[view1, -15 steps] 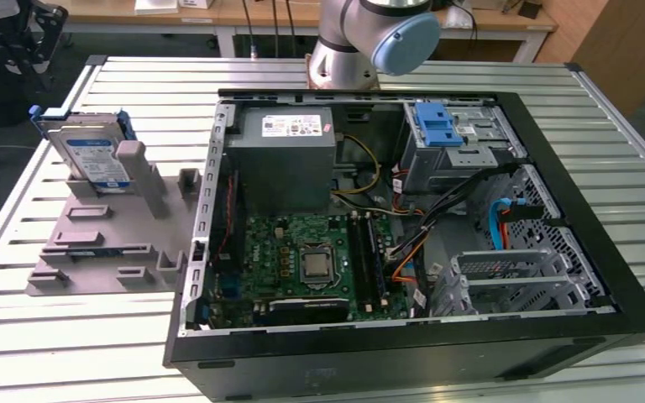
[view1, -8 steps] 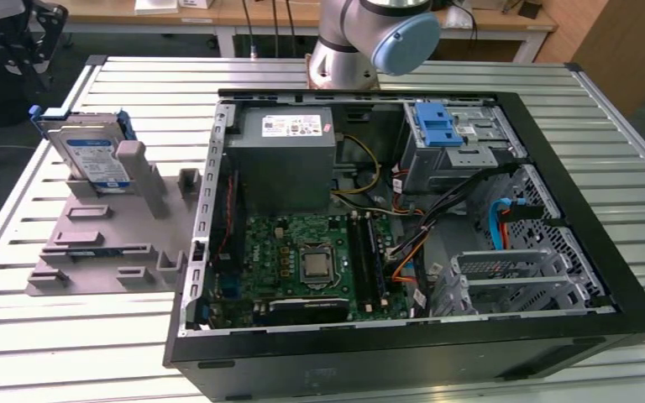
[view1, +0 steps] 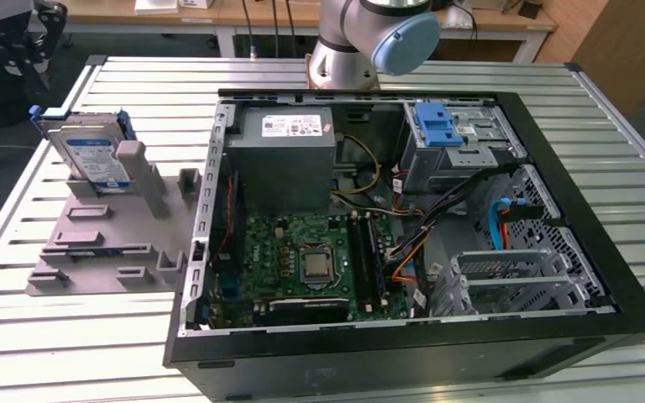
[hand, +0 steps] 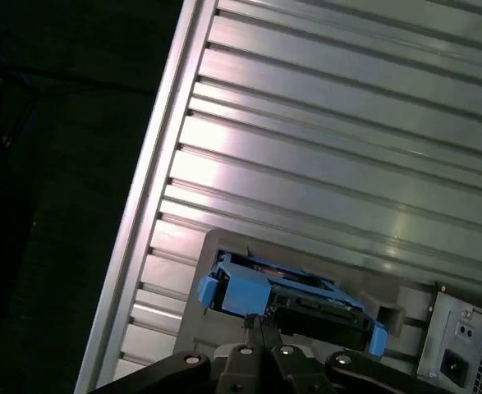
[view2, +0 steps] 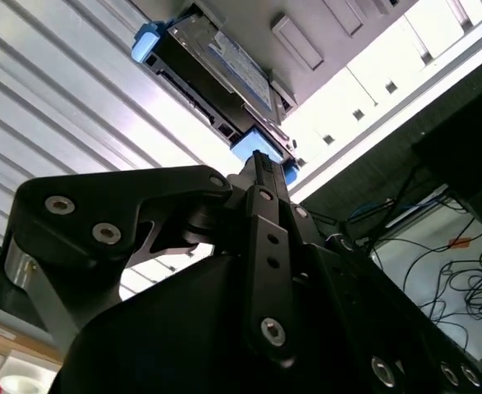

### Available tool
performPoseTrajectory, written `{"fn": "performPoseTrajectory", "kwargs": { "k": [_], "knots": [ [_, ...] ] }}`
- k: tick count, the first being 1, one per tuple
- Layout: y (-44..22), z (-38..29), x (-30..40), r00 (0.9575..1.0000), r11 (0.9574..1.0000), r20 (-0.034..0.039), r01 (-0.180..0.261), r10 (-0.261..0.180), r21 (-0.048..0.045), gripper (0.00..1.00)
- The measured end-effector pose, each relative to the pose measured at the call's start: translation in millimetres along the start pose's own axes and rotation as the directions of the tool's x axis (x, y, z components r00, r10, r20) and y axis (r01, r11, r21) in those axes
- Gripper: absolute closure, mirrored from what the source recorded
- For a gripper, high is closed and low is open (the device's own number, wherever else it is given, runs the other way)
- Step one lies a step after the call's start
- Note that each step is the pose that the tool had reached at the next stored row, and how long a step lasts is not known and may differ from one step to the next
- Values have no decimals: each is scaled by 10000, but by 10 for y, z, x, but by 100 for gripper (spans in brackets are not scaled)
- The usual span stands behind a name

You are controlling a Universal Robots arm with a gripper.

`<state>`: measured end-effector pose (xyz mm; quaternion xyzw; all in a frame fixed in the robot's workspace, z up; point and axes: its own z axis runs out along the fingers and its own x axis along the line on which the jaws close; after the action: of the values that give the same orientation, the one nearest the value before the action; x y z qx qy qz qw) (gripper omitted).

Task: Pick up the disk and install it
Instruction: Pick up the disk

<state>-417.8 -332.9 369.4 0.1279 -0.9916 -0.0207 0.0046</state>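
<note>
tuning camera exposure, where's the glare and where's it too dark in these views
First wrist view: bright glare streaks on the table slats, black beyond the table edge. Second wrist view: blown-out white patch near the disk, gripper in dark shadow. Exterior view: even light, mild sheen on the slats.

Silver metal hard disk, glossy paper label, blue plastic carrier bracket; matt grey plastic stand; ribbed bright metal table; matt black tool.
</note>
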Motion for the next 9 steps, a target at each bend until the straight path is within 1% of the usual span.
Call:
{"fn": "performPoseTrajectory", "kwargs": {
  "k": [2, 4, 7, 9],
  "knots": [
    [0, 1, 0, 9994, 9994, -15, 360, -360, 1, 89],
    [0, 3, 0, 9974, 9974, -31, 718, -718, 2, 89],
    [0, 4, 0, 9919, 9920, -54, 1266, -1266, 1, 89],
    [0, 4, 0, 9880, 9880, -67, 1546, -1546, 1, 89]
  ]
}}
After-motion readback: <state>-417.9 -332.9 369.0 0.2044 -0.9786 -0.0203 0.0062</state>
